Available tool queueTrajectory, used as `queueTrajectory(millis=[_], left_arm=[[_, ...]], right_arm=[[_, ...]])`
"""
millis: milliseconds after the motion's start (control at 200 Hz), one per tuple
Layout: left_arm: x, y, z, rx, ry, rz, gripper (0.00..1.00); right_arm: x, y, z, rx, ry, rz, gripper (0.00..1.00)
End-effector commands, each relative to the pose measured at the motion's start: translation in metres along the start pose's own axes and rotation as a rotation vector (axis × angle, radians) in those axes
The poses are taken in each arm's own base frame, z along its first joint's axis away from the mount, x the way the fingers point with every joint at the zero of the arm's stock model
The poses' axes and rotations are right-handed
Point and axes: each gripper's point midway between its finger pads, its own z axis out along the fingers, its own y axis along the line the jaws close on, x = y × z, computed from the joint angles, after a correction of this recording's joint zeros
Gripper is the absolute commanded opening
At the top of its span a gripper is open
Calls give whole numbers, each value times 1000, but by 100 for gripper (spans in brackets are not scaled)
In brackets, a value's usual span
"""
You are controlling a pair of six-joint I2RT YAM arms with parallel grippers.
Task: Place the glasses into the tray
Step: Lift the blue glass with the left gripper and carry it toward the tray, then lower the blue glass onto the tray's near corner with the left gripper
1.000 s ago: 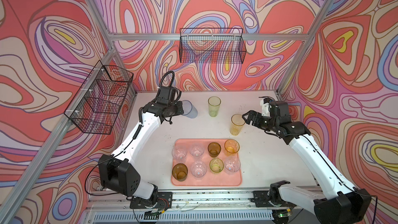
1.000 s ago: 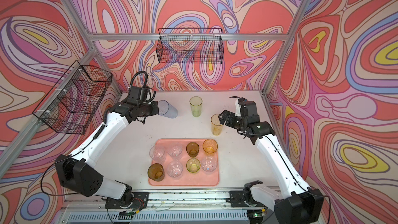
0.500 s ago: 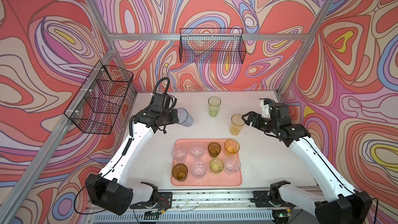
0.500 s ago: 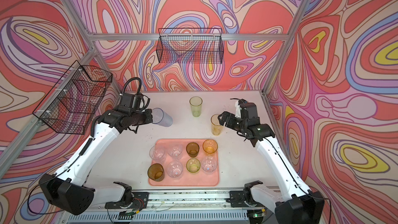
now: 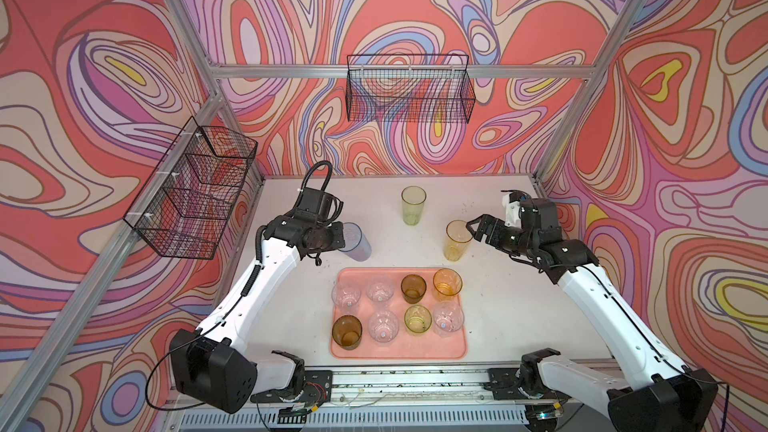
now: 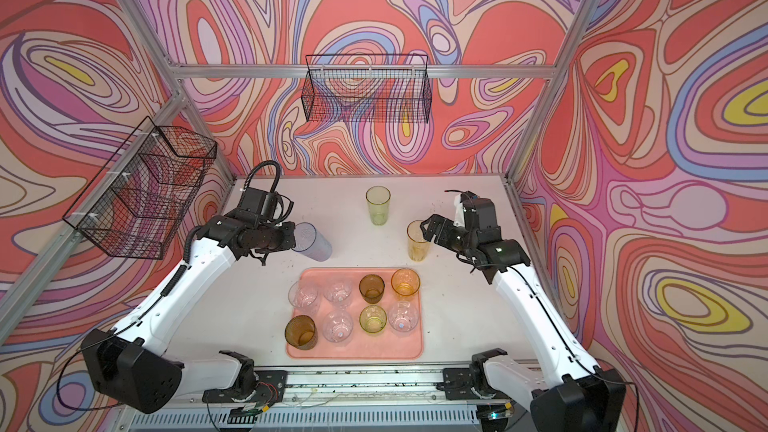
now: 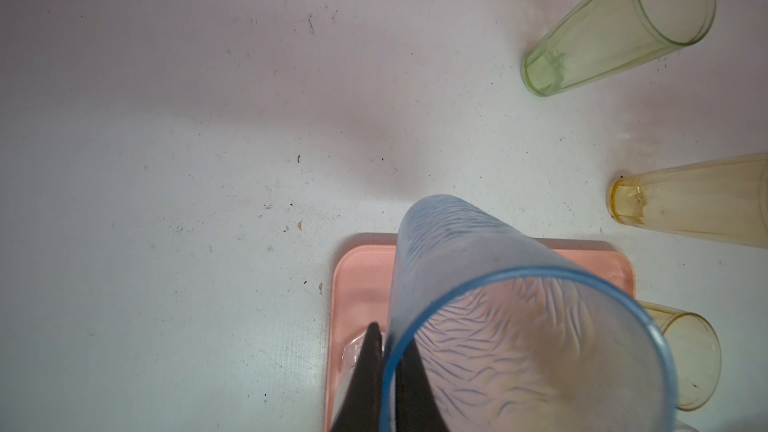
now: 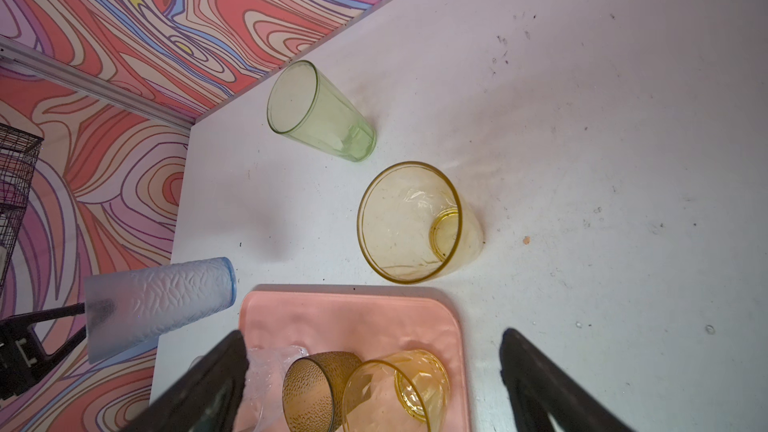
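- Worktop first: white and scuffed, it carries all that I work with, and swirl-patterned walls box it in.
- Two black wire baskets hang on those walls, the rear basket at the back and the side basket on the left.
- The tray is salmon pink and lies flat on the near middle of the worktop.
- My left end effector is clenched on the rim of the pale blue tumbler, one finger inside the wall and one outside. I hold the tumbler in the air, mouth up and somewhat tilted, just beyond the tray's far left corner, with its base toward the tray.
- My right end effector is released, jaws wide apart, and grasps nothing. It hovers near the rim of the yellow tumbler.
- The yellow tumbler stands upright on the worktop, just beyond the tray's far right corner.
- The yellow-green tumbler stands upright farther back, well apart from the tray.
- Eight short glasses stand upright in the tray, in two rows of four.
- In the far row, from left to right in both top views, are a clear glass, a second clear glass, a brown glass and an orange glass.
- In the near row are a second brown glass, a third clear glass, a green glass and a fourth clear glass.
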Motion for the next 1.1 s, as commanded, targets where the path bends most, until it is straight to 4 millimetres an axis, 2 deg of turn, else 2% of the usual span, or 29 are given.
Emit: queueTrajectory(millis=[0, 526, 1092], left_arm=[[7, 2, 3, -8, 32, 13, 0], [39, 4, -3, -115, 106, 139, 0], [63, 7, 29, -126, 226, 173, 0]], right_arm=[[-1, -3, -1, 3, -16, 5, 98], [6, -5, 1, 3, 1, 19, 97], [11, -9, 2, 8, 7, 45, 97]])
